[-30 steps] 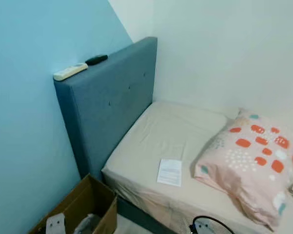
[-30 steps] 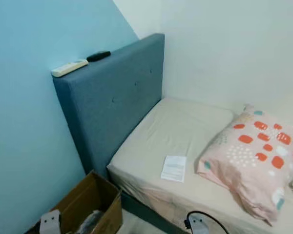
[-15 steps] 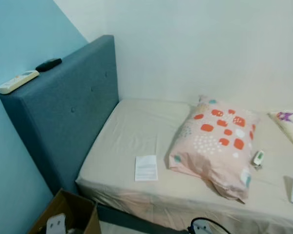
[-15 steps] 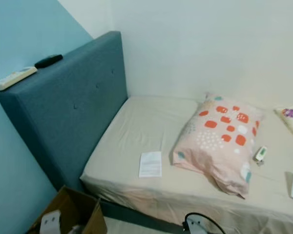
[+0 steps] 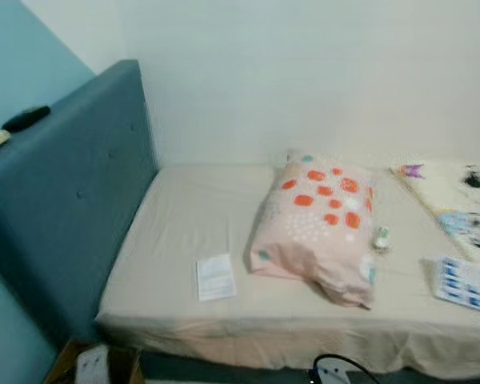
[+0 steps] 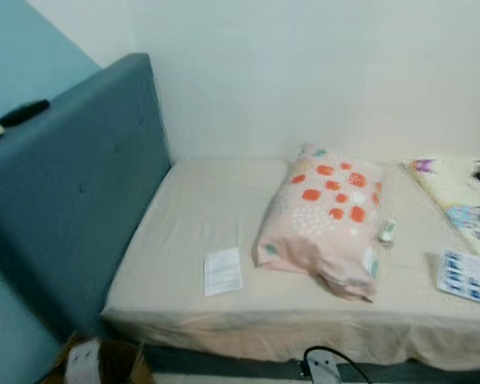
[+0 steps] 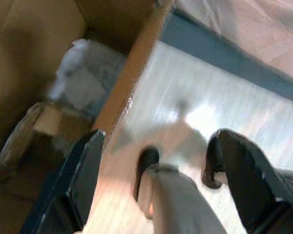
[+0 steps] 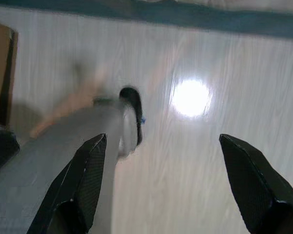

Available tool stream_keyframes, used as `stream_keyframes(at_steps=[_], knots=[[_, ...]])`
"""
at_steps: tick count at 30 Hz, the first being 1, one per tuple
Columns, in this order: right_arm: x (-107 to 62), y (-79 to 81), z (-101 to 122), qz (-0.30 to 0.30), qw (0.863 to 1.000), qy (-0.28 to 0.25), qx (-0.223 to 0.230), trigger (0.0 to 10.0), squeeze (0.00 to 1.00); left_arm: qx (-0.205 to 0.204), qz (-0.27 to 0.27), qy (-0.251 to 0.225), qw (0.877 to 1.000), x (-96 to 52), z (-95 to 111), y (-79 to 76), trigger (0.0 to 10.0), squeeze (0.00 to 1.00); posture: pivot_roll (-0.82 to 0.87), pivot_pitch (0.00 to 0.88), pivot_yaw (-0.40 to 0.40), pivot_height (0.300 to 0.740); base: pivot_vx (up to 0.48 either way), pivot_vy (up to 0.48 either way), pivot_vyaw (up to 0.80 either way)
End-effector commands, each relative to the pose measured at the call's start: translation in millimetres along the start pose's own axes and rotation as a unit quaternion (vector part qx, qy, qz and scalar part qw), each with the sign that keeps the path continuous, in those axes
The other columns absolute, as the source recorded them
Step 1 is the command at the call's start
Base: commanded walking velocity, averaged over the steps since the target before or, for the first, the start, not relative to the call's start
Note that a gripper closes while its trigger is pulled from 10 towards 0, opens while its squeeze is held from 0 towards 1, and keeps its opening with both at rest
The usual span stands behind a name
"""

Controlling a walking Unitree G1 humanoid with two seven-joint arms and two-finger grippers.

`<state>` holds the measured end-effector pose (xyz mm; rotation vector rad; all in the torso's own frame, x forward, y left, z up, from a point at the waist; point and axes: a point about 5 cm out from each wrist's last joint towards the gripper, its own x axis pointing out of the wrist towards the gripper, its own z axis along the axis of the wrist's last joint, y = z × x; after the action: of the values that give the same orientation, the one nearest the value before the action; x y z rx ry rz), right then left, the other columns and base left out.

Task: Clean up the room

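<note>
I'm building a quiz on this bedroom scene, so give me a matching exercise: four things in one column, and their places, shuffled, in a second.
Things:
1. pillow
2. paper slip
3. black remote
4. cardboard box

Places:
A. on top of the blue headboard
B. on the floor beside the bed
C. flat on the sheet, between pillow and headboard
D. middle of the mattress, near the wall

Pairs: 1-D, 2-C, 3-A, 4-B
</note>
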<state>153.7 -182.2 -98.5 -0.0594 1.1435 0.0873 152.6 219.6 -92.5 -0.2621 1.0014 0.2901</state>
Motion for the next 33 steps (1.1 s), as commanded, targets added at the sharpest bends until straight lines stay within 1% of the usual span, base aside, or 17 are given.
stream_keyframes(at_steps=[1, 7, 12, 13, 14, 15, 17, 18, 19, 20, 21, 23, 24, 26, 28, 30, 33], knots=[[0.2, 0.9, 0, 0.001, 1.000, 0.003, -0.003, 10.0, 0.00, 0.009, -0.004, -0.006, 1.000, 1.0, 6, -2.7, 10.0, 0.00, -0.04, 0.000, 0.004, 0.712, 0.000, 0.000, -0.73], [0.5, 2.7, 2, 0.004, 1.000, -0.002, -0.007, 10.0, 0.00, 0.041, 0.028, -0.013, 0.999, 1.6, 11, -0.4, 10.0, 0.00, -0.03, 0.000, 0.009, 0.712, 0.000, 0.000, -0.73], [1.8, 10.4, 20, 0.020, 0.999, -0.034, -0.013, 10.0, 0.00, 0.071, 0.048, -0.030, 0.996, 2.6, 21, -2.8, 10.0, 0.00, -0.02, 0.000, 0.004, 0.712, 0.000, 0.000, -0.73], [2.3, 17.2, 38, 0.032, 0.997, -0.062, -0.018, 10.0, 0.00, 0.103, 0.047, -0.036, 0.993, 3.2, 25, -6.9, 10.0, 0.00, -0.01, 0.000, 0.002, 0.712, 0.000, 0.000, -0.74], [2.3, 17.2, 38, 0.032, 0.997, -0.062, -0.018, 10.0, 0.00, 0.103, 0.047, -0.036, 0.993, 3.2, 25, -6.9, 10.0, 0.00, -0.01, 0.000, 0.002, 0.712, 0.000, 0.000, -0.74], [2.3, 21.5, 47, 0.039, 0.996, -0.076, -0.022, 10.0, 0.00, 0.122, 0.044, -0.038, 0.991, 3.5, 26, -9.6, 10.0, 0.00, -0.01, 0.000, 0.002, 0.712, 0.000, 0.000, -0.74], [2.3, 21.5, 47, 0.039, 0.996, -0.076, -0.022, 10.0, 0.00, 0.122, 0.044, -0.038, 0.991, 3.5, 26, -9.6, 10.0, 0.00, -0.01, 0.000, 0.002, 0.712, 0.000, 0.000, -0.74], [2.2, 27.6, 56, 0.049, 0.995, -0.087, -0.030, 10.0, 0.00, 0.145, 0.041, -0.040, 0.988, 3.7, 26, -12.1, 10.0, 0.00, -0.01, 0.000, 0.002, 0.712, 0.000, 0.000, -0.74], [2.1, 34.5, 63, 0.060, 0.993, -0.094, -0.041, 10.0, 0.00, 0.175, 0.037, -0.040, 0.983, 3.6, 24, -13.9, 10.0, 0.00, 0.03, 0.000, -0.038, 0.712, 0.000, 0.000, -0.74], [2.1, 34.5, 63, 0.060, 0.993, -0.094, -0.041, 10.0, 0.00, 0.175, 0.037, -0.040, 0.983, 3.6, 24, -13.9, 10.0, 0.00, 0.03, 0.000, -0.038, 0.712, 0.000, 0.000, -0.74], [2.1, 40.6, 65, 0.071, 0.991, -0.094, -0.061, 10.0, 0.00, 0.202, 0.035, -0.038, 0.978, 3.3, 21, -15.0, 10.0, 0.00, 0.05, 0.000, -0.056, 0.712, 0.000, 0.000, -0.74], [2.1, 44.0, 66, 0.077, 0.990, -0.093, -0.074, 10.0, 0.00, 0.220, 0.034, -0.037, 0.974, 3.2, 19, -16.0, 10.0, 0.00, 0.06, 0.000, -0.058, 0.712, 0.000, 0.000, -0.74], [2.1, 44.0, 66, 0.077, 0.990, -0.093, -0.074, 10.0, 0.00, 0.220, 0.034, -0.037, 0.974, 3.2, 19, -16.0, 10.0, 0.00, 0.06, 0.000, -0.058, 0.712, 0.000, 0.000, -0.74], [2.5, 41.1, 61, 0.073, 0.989, -0.080, -0.103, 10.0, 0.00, 0.240, 0.031, -0.027, 0.970, 2.1, 9, -15.2, 10.0, 0.00, 0.05, 0.000, -0.039, 0.712, 0.000, 0.000, -0.72], [2.6, 37.2, 60, 0.066, 0.990, -0.077, -0.099, 10.0, 0.00, 0.249, 0.028, -0.020, 0.968, 1.6, 5, -15.0, 10.0, 0.00, 0.04, 0.000, -0.032, 0.712, 0.000, 0.000, 0.00], [2.3, 29.2, 58, 0.055, 0.993, -0.079, -0.074, 10.0, 0.00, 0.268, 0.018, -0.003, 0.963, 0.6, -5, -14.7, 10.0, 0.00, 0.01, 0.000, -0.014, 0.712, 0.000, 0.000, 0.00], [2.3, 29.2, 58, 0.055, 0.993, -0.079, -0.074, 10.0, 0.00, 0.268, 0.018, -0.003, 0.963, 0.6, -5, -14.7, 10.0, 0.00, 0.01, 0.000, -0.014, 0.712, 0.000, 0.000, 0.00]])
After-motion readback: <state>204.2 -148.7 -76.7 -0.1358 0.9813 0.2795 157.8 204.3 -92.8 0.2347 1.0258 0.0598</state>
